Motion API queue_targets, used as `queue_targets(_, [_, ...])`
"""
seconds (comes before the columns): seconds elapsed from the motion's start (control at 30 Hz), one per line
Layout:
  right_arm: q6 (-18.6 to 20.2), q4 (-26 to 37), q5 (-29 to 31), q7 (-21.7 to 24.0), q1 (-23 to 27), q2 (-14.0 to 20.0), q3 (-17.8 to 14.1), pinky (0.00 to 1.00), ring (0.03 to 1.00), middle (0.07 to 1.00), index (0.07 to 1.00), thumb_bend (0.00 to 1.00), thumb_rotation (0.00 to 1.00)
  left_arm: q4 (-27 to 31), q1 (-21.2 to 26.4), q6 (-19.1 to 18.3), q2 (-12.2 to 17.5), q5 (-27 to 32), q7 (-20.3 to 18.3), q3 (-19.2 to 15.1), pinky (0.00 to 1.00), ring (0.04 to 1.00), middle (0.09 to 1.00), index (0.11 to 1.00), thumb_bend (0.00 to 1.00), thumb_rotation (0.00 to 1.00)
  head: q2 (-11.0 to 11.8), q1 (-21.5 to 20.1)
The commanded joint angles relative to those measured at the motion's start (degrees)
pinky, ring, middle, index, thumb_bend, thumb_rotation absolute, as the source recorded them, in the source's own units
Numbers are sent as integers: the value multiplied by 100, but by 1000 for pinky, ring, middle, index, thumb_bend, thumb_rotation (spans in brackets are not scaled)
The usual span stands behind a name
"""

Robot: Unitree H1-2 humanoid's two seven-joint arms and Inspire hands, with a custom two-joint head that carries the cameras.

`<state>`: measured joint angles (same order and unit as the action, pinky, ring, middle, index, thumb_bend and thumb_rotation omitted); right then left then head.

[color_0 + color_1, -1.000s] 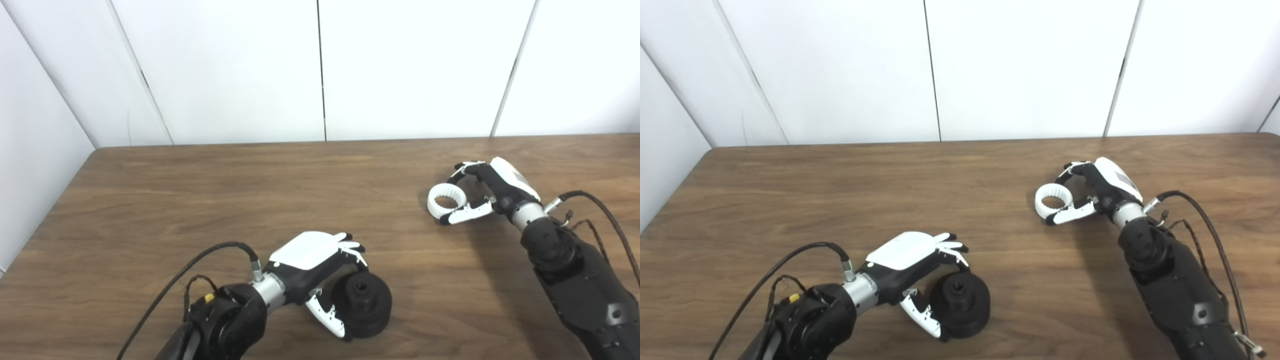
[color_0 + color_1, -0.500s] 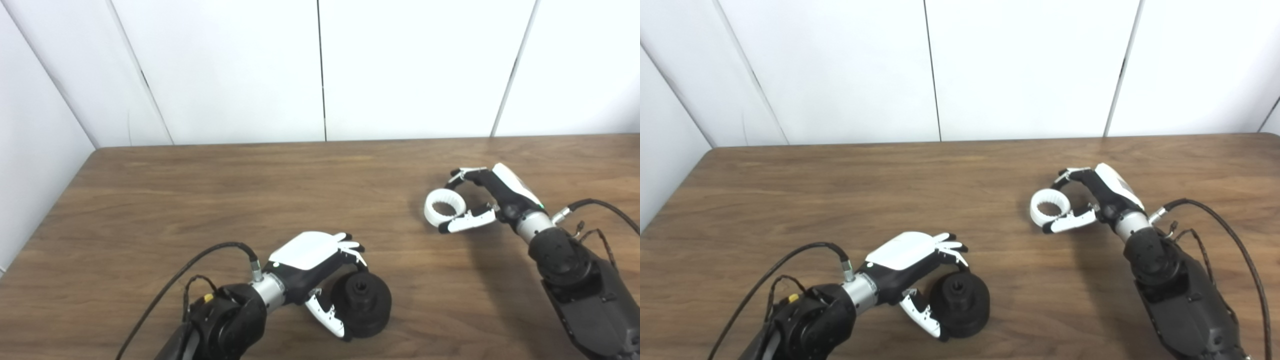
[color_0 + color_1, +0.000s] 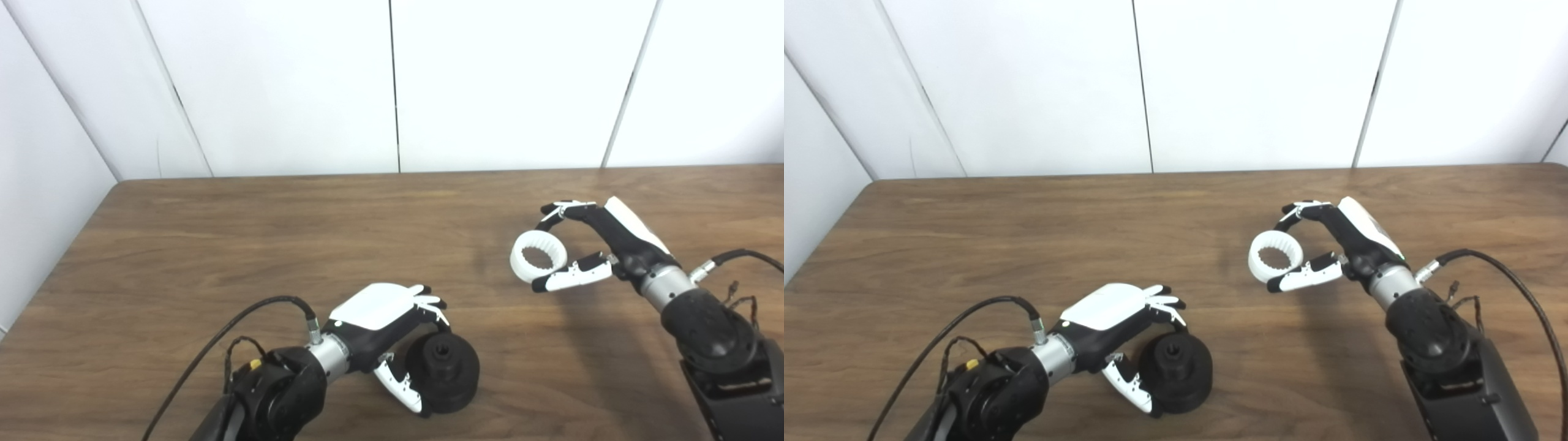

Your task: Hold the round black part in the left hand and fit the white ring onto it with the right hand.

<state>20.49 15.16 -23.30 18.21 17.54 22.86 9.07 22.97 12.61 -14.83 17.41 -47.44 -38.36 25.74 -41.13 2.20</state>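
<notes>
Right hand [image 3: 603, 248], pinching the toothed white ring [image 3: 538, 259], has lifted it off the table toward the left hand [image 3: 392, 331] clasping the round black part [image 3: 445, 372]; fitting remains.

This looked like a lab or robot test bench, not a home. A bare wood-grain table [image 3: 257, 233] stood in a corner of plain white wall panels [image 3: 508, 79] split by dark seams [image 3: 395, 86]. Exposed black cables [image 3: 245, 321] ran along the robot arms, and only test parts sat out.
</notes>
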Motion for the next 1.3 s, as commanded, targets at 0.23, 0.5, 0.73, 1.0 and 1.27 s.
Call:
queue_targets(0.23, [346,946,-45,410,-25,119,77,890,931,843,488,525,154,-33,98,6,41,-103,34,-50,904,995,926,662,857,219,-18,5])
queue_targets(0.5, [390,1343,-20,647,-179,82,204,874,930,847,489,524,157,-43,110,45,44,-118,41,-31,909,993,925,661,854,232,-21,5])
queue_targets(0.73, [297,1502,-62,754,-235,53,402,855,930,848,489,523,159,-49,117,22,17,-110,38,-33,913,996,928,667,849,229,-6,9])
queue_targets(1.0, [297,1571,-43,839,-243,-87,584,864,942,850,489,523,161,-74,102,54,10,-96,72,-41,905,994,925,665,851,223,-2,5])
queue_targets(1.27, [324,1479,-235,836,-207,-248,885,832,942,853,490,522,162,-69,112,61,12,-178,54,3,912,995,926,668,847,229,-8,15])
